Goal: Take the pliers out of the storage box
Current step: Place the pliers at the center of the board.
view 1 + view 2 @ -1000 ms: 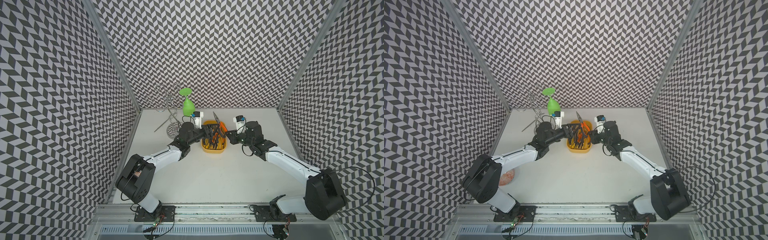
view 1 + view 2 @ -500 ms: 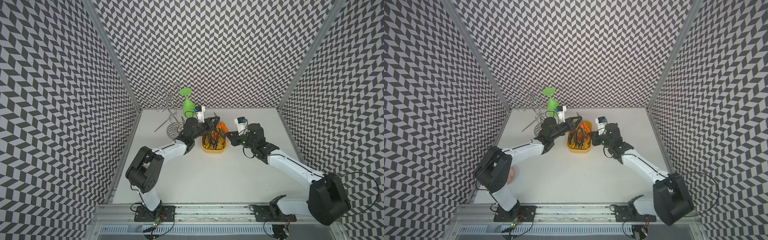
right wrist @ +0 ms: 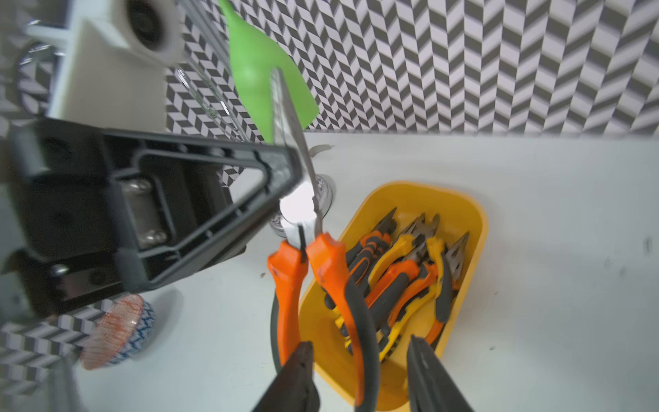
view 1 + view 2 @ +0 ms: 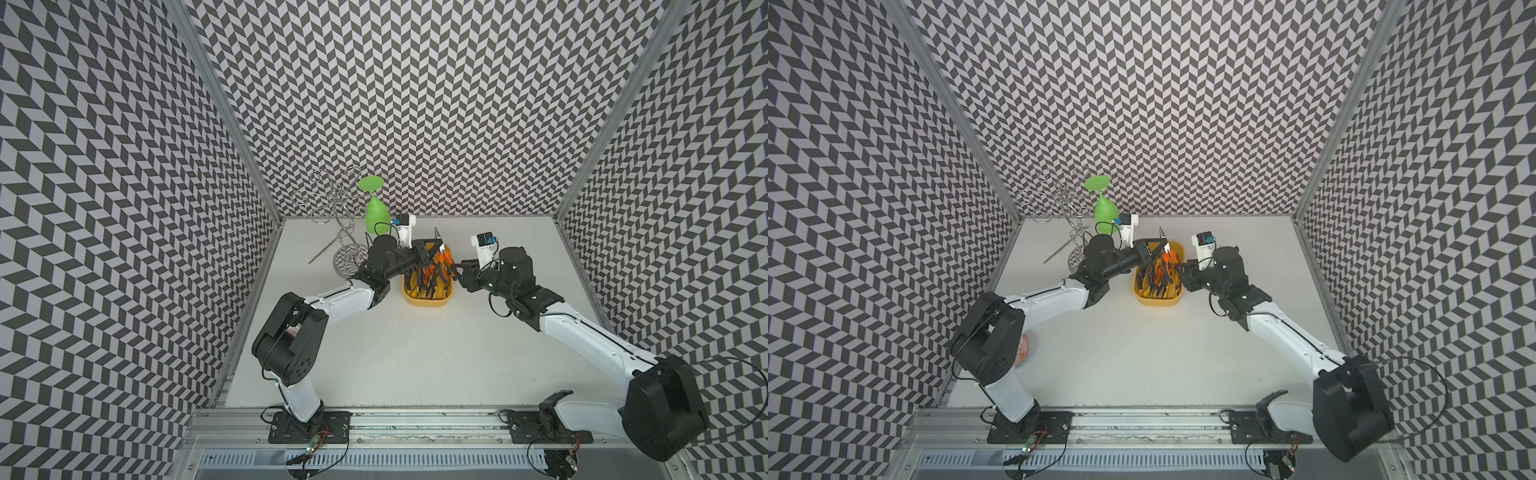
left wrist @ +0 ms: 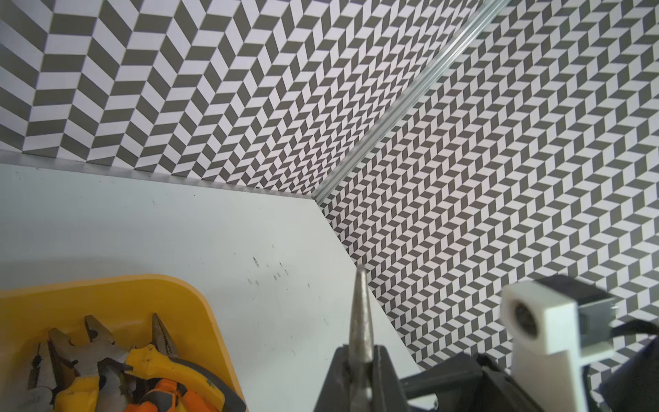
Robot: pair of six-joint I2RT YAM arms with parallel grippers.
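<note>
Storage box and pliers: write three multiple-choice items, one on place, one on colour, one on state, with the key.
1. Where on the table is the storage box?
A. middle, toward the back
B. front edge
C. front right corner

2. Handle colour of the held pliers?
A. green
B. yellow-and-black
C. orange-and-black

3. The left claw is:
A. wide open
B. shut on the pliers' nose
C. shut on nothing

1 A: both top views show it there.
2 C: orange grips in the right wrist view.
3 B: it pinches the nose in the left wrist view.
</note>
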